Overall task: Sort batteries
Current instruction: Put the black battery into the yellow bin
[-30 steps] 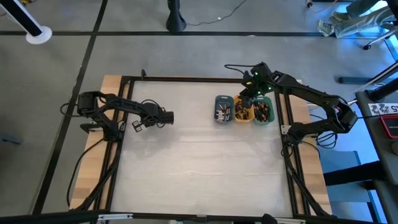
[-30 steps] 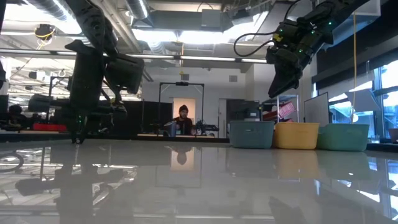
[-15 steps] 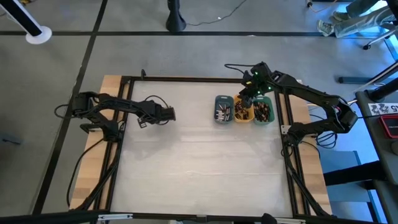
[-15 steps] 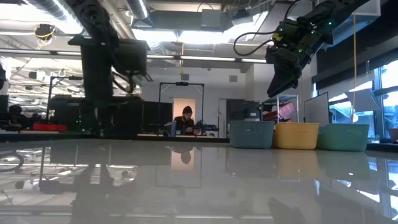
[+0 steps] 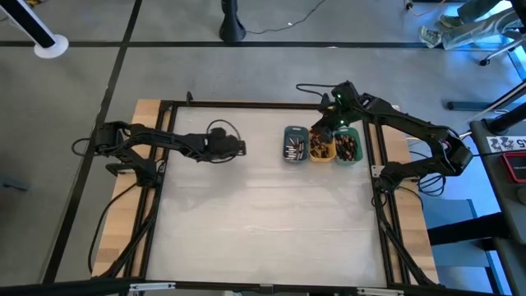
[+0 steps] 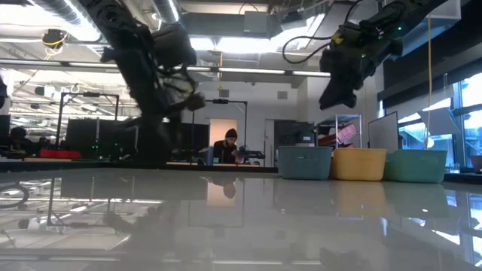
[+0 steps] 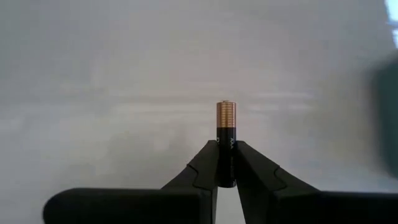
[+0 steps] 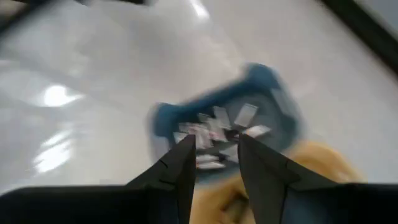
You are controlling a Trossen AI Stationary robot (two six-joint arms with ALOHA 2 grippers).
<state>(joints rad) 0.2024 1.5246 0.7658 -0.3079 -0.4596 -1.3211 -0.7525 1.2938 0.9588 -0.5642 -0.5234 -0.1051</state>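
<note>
Battery (image 7: 226, 143) between left tool (image 7: 227, 163) fingers

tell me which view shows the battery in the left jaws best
The left wrist view: the battery stands clamped between the left gripper fingers, copper end out. In the high view the gripper hides it; the low view shows only a blurred arm; the right wrist view misses it.
</note>
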